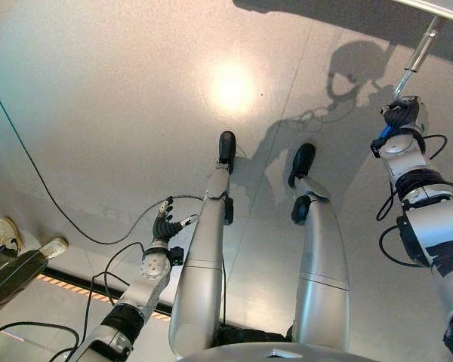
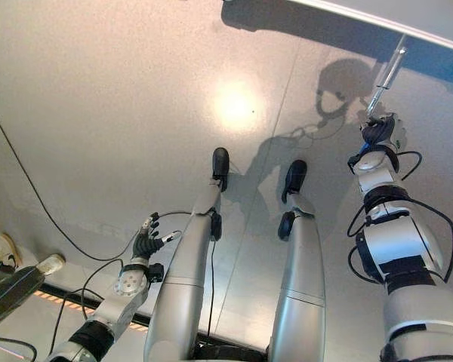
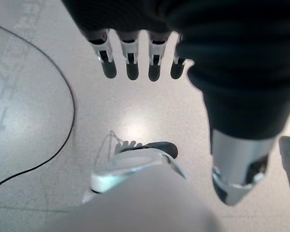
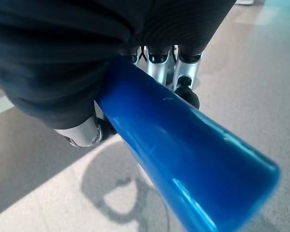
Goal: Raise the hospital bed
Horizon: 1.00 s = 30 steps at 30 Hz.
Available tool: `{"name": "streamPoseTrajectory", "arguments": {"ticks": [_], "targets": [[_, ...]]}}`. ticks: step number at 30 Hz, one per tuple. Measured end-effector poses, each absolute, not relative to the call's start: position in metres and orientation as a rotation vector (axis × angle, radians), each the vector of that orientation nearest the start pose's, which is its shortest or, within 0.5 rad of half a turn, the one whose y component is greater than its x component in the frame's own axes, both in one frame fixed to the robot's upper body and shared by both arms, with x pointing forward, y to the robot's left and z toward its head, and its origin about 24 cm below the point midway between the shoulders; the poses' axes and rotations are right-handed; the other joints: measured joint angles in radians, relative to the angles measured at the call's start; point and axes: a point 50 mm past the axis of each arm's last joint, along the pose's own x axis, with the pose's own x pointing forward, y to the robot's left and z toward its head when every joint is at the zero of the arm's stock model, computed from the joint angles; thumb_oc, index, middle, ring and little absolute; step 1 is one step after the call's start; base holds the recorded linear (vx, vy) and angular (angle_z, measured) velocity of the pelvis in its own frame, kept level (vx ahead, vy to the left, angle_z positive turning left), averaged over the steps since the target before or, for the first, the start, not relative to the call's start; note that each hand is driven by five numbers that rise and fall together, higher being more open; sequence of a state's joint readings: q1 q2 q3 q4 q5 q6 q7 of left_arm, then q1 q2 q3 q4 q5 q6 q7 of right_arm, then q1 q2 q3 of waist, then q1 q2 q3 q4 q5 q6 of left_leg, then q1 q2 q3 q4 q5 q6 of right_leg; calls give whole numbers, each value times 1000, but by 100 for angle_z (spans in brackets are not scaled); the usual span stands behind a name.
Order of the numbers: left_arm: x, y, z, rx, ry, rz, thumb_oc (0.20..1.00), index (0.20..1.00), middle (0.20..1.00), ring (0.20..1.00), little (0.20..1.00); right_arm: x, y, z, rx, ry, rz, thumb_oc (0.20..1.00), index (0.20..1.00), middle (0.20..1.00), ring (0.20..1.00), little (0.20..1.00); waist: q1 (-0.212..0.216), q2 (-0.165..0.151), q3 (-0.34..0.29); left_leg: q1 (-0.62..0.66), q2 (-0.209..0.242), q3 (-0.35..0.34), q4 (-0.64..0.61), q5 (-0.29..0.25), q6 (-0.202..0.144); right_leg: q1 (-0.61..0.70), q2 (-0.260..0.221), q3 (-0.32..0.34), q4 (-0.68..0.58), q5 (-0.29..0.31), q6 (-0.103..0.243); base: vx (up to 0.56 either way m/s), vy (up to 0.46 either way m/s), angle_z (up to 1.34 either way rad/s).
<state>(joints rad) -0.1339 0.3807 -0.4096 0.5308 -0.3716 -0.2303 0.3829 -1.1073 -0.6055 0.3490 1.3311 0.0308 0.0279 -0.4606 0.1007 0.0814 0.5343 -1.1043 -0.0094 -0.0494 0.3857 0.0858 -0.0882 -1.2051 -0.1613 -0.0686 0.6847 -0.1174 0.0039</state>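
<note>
Up at the bed's edge, the right hand (image 1: 401, 115) curls its fingers round a glossy blue crank handle (image 4: 183, 150) on a silver rod (image 1: 418, 55), while the left hand (image 1: 164, 225) hangs with fingers relaxed and straight.

A pale grey floor (image 1: 98, 90) carries a person's shoes (image 1: 30, 240) at its left edge.

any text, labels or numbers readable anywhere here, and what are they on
None can be read.
Floor: pale markings by the black cable, too blurred to read.
Blue crank handle, gripped by the right hand: plain, no print.
Metal crank rod running up toward the bed edge: no markings visible.
Left hand, hanging open over the floor: no labels visible.
</note>
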Motion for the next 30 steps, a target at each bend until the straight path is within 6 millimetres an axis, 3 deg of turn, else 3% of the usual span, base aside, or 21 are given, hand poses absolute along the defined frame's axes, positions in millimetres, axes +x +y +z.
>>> {"name": "streamPoseTrajectory", "arguments": {"ticks": [7,15,22,27,30], "targets": [[253,192,-25,164,219,154,1000,1000,1000,1000,1000,396,-290,177,-716,85,-651,200,200,200,200,200,4,6,-2,-32,1,-16,39,-5,-12,-22,-3,-19,36,-14,-11,2,31,4],[255,194,-20,169,192,153,1000,1000,1000,1000,1000,397,-288,178,-673,79,-649,200,200,200,200,200,16,41,-14,-64,-2,-51,68,-12,-22,-38,-10,-49,72,-34,-23,5,35,7],[254,196,-22,172,204,163,1000,1000,1000,1000,1000,401,-275,177,-579,41,-607,200,200,200,200,200,24,67,-28,-92,-14,-64,120,-31,-28,-55,-21,-58,122,-57,-26,25,45,6],[254,196,-22,170,203,169,1000,1000,1000,1000,1000,404,-251,167,-548,-5,-517,200,200,200,200,200,16,78,-34,-77,-11,-63,136,-41,-30,-37,-20,-58,127,-66,-26,34,23,-1],[253,197,-23,170,202,176,1000,1000,1000,1000,1000,408,-226,167,-489,-56,-446,200,200,200,200,200,7,78,-34,-68,-10,-63,137,-41,-33,-28,-17,-59,125,-66,-28,0,0,0]]}}
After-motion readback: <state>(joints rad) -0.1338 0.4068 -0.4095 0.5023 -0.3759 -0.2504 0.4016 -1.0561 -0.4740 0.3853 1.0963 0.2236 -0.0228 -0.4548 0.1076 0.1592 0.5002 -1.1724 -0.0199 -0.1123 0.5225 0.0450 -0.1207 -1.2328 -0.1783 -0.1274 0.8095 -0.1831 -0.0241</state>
